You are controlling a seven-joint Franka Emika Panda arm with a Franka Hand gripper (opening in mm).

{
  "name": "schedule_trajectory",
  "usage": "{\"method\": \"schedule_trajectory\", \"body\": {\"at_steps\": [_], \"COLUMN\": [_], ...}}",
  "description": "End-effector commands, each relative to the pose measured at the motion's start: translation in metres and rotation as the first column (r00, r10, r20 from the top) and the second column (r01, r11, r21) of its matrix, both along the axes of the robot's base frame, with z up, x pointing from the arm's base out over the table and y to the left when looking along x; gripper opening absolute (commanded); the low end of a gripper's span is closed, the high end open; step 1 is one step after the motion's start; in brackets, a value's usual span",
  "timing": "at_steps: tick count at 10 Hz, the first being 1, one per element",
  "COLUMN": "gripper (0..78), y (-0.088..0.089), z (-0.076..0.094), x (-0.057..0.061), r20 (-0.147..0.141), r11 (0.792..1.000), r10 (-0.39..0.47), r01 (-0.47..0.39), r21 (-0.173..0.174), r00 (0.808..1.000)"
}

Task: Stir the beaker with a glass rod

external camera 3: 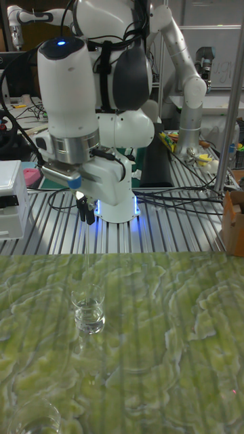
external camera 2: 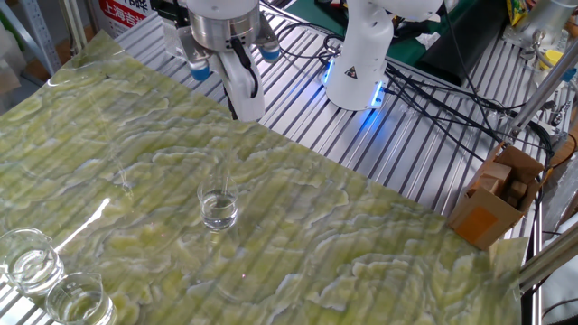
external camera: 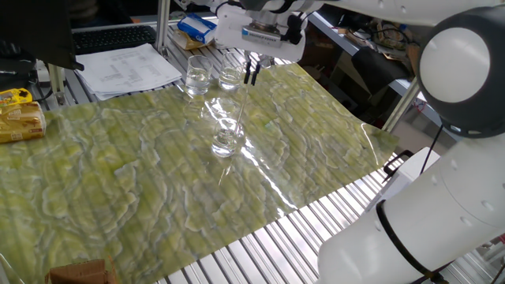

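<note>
Standing near the middle of the green-and-yellow patterned mat (external camera: pixel 142 181) is the beaker (external camera: pixel 226 140), upright, with a little clear liquid in its bottom. In the tall fixed view it sits directly below the arm's wrist, and in the other fixed view it stands well apart from every other vessel.

The gripper (external camera: pixel 250 73) hangs above the beaker, fingers pointing down and drawn close together. Between them the glass rod (external camera: pixel 241 110) is pinched at its upper end — a faint, pale line running down from the fingertips toward the beaker's mouth. In the tall fixed view the rod (external camera 3: pixel 87 261) hangs almost vertical and its lower end reaches the rim region of the beaker (external camera 3: pixel 89 312); whether the tip is inside the glass or touching the liquid cannot be told, as the rod is nearly invisible there. In the other fixed view the gripper (external camera 2: pixel 237 108) is clear, but the rod itself cannot be made out.

Two further clear beakers (external camera: pixel 211 76) stand side by side at the mat's far edge in one fixed view, just beside the gripper's position in the picture — each holds some clear liquid.

Off the mat lie a stack of printed papers (external camera: pixel 130 69) and a cardboard box (external camera 2: pixel 494 199) on the slatted metal table (external camera 2: pixel 361 135).
</note>
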State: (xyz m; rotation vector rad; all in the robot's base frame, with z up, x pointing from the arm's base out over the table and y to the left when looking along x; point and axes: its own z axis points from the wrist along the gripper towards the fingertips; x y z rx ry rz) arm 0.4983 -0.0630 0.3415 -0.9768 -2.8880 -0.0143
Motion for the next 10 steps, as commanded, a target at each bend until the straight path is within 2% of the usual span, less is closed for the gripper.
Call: {"method": "schedule_trajectory", "body": {"at_steps": [1,5,6,7,8,10], "gripper": [1.2,1.2,1.2,1.2,1.2,1.2], "y": [0.002,0.002,0.001,0.0,-0.001,-0.001], "z": [0.003,0.004,0.002,0.001,0.0,0.001], "x": [0.011,0.029,0.04,0.044,0.045,0.044], "r20": [0.001,-0.005,0.0,0.004,0.006,0.002], "r11": [0.999,0.991,0.989,0.993,0.996,0.998], "r10": [-0.05,-0.129,-0.144,-0.119,-0.083,-0.046], "r01": [0.05,0.129,0.144,0.119,0.083,0.046], "r21": [0.019,0.036,0.017,0.0,-0.025,-0.038], "r00": [0.999,0.992,0.99,0.993,0.997,0.999]}}
